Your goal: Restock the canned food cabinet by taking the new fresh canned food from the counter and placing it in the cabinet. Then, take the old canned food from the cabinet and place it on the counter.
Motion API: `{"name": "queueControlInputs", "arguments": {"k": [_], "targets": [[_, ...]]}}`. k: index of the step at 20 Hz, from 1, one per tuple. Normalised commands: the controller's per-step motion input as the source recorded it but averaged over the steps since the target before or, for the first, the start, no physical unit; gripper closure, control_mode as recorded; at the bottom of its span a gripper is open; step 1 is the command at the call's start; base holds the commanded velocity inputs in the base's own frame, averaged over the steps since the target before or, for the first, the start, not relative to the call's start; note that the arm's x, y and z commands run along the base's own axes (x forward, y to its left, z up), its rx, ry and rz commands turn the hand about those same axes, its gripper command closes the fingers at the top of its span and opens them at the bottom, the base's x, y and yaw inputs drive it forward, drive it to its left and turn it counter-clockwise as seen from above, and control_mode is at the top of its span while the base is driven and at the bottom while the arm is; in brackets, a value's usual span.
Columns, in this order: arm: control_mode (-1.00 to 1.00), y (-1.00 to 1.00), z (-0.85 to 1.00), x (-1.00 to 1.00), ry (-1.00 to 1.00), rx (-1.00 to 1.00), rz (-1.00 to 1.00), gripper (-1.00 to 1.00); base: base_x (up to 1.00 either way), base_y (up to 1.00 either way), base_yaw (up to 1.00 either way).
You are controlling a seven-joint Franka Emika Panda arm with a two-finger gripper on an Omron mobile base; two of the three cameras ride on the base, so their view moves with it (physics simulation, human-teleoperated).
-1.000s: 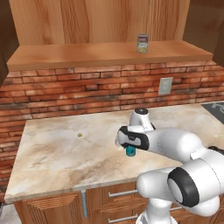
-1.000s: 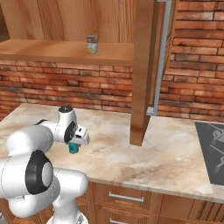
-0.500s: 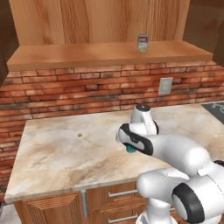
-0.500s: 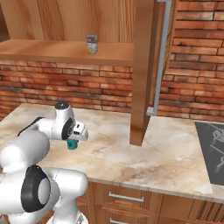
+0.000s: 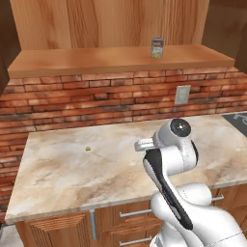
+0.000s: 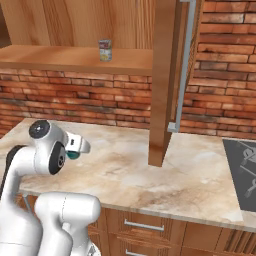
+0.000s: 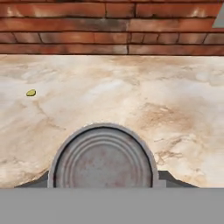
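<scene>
The pincer [image 6: 75, 148] has closed over the last second and now has the teal can [image 6: 73, 154] clamped between its jaws. In the hand view the can's grey ribbed top [image 7: 103, 159] sits square between the two dark tips, pressed close on both sides. Against the earlier pictures the arm has also swung and turned its wrist, carrying the can with it; from the right base view the can appears to hang clear of the table [image 6: 150, 175] rather than stand on it, though the white arm hides it in the left base view.

This, I judge, means the pick-up is done and the first half of the job is under way: next comes the lift to the cabinet shelf [image 5: 96, 60].

Taking the can as the landmark: the table's marble lies just below it, a small yellowish speck [image 7: 30, 92] lies on the marble off to its left, the brick wall rises behind it, and the shelf runs well above. On that shelf, up and to the right of the can, stands the old can [image 5: 157, 48] with its pale label, upright and untouched.
</scene>
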Motion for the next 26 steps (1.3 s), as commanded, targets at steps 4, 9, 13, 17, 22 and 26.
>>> {"name": "queueControlInputs", "arguments": {"k": [4,9,13,17,22,26], "targets": [[-1.00,0.00,1.00,-0.49,-0.45,0.03,0.08,1.00,0.00,0.00,0.00],[-1.00,0.00,1.00,-0.44,-0.36,0.00,0.12,1.00,0.00,0.00,0.00],[-1.00,0.00,1.00,-0.24,-0.25,0.01,0.11,1.00,0.00,0.00,0.00],[-1.00,0.00,1.00,-0.06,-0.10,0.02,0.08,1.00,0.00,0.00,0.00],[-1.00,0.00,1.00,0.09,0.17,0.01,0.01,1.00,0.00,0.00,0.00],[-1.00,0.00,0.52,0.03,0.25,0.01,0.00,1.00,0.00,0.00,0.00]]}}
